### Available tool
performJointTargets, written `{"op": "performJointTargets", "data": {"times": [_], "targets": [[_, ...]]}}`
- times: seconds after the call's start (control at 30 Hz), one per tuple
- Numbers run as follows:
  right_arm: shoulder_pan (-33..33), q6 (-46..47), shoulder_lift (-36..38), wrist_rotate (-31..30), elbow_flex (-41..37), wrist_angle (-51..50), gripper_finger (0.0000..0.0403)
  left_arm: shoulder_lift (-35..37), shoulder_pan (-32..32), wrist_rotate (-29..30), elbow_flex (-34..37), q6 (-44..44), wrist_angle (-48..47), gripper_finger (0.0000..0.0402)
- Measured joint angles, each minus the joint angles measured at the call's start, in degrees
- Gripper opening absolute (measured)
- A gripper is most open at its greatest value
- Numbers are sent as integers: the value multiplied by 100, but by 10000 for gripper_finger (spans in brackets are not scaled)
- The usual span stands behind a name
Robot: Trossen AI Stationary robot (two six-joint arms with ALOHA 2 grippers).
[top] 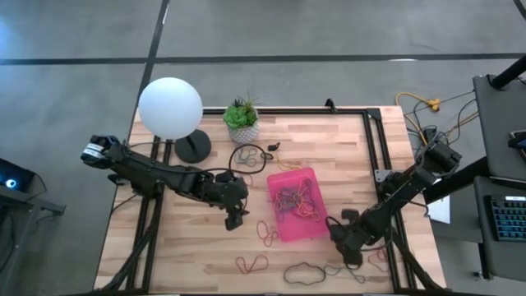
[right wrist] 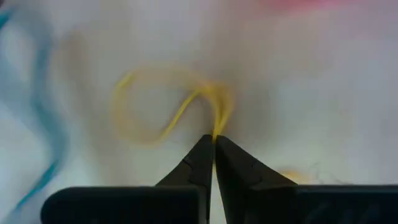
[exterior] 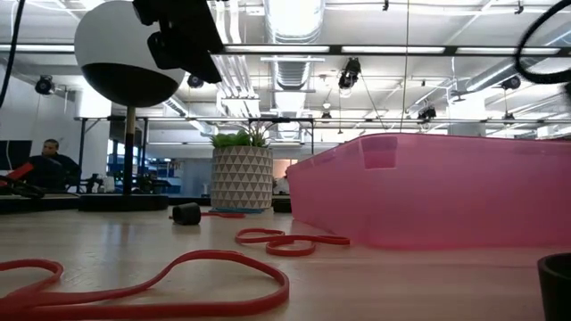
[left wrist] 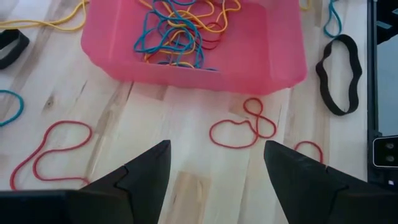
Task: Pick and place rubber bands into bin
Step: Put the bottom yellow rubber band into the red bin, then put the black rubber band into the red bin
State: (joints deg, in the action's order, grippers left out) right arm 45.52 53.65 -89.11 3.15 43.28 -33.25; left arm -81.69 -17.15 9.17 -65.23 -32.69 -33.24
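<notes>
Bin (top: 297,215) sits near the table's centre, holding a tangle of blue, yellow and red bands (top: 294,198). Right gripper (top: 347,253) is down at the table just off the bin's near right corner, fingers pinched fully together on a yellow band (right wrist: 168,106). Left gripper (top: 234,220) hangs beside the bin's left side, fingers spread wide, holding nothing. Red bands (top: 267,233) lie loose on the wood between that gripper and the bin; a black band (top: 303,272) lies nearer the table's front edge.
</notes>
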Motion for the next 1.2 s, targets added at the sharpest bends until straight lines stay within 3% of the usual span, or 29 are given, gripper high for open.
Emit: {"op": "performJointTargets", "data": {"times": [0.17, 0.33, 0.5, 0.67, 0.87, 1.07, 1.2], "targets": [[225, 734, 603, -129, 766, -455, 8, -2, 0, 168, 0, 50, 50, 242], [122, 1315, 1273, -1695, 1823, -1629, 8, -13, 0, 252, 9, 198, 282, 242], [-560, 707, 1369, -2897, 2858, -2328, 8, -13, -12, 261, 17, 201, 333, 242], [-1455, -393, 977, -2696, 3345, -2357, 8, -14, -61, 275, 37, 194, 342, 242], [-2117, -814, 262, -2260, 3200, -2490, 17, -37, -137, 351, 105, 149, 447, 242], [-2339, -1015, -672, -1532, 3263, -2470, 92, -39, -219, 402, 140, 144, 466, 242], [-2036, -1201, -941, -1442, 3454, -2787, 157, -39, -259, 404, 189, 140, 453, 242]]}}
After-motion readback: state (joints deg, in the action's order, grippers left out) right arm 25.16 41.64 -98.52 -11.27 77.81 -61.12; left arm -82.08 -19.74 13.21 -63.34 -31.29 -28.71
